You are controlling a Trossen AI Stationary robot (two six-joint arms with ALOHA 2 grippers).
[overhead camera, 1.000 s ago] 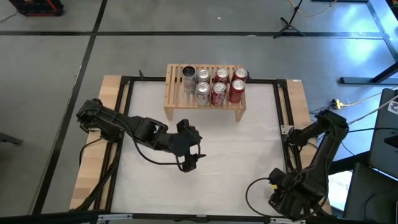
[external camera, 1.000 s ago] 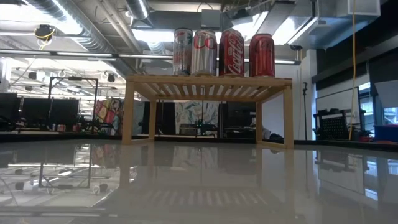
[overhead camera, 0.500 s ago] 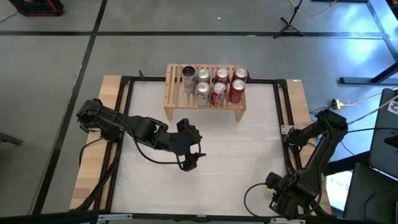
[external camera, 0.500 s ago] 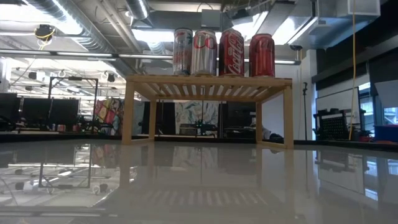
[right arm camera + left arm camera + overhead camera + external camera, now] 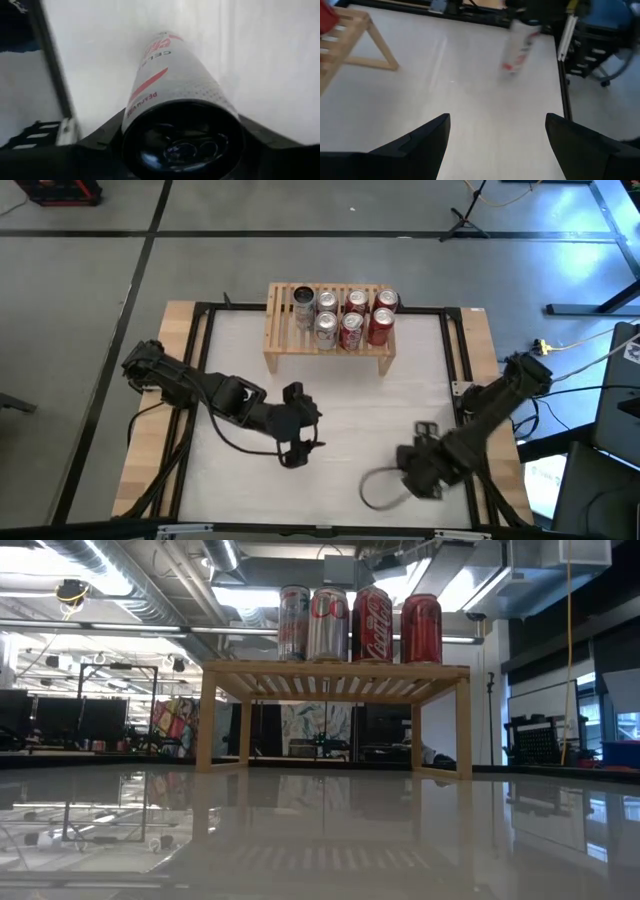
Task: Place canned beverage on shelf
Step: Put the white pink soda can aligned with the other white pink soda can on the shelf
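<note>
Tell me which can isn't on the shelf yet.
The silver can with red lettering, held in the right gripper over the table's near right; the other seven, silver and red, stand upright on the shelf.

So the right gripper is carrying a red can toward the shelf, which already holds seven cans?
Not quite: the can in the right gripper is silver-white with red lettering, as the right wrist view shows. The shelf does hold seven cans, three silver and four red.

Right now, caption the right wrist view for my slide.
Right gripper holds a white can with red lettering above the white table.
</note>
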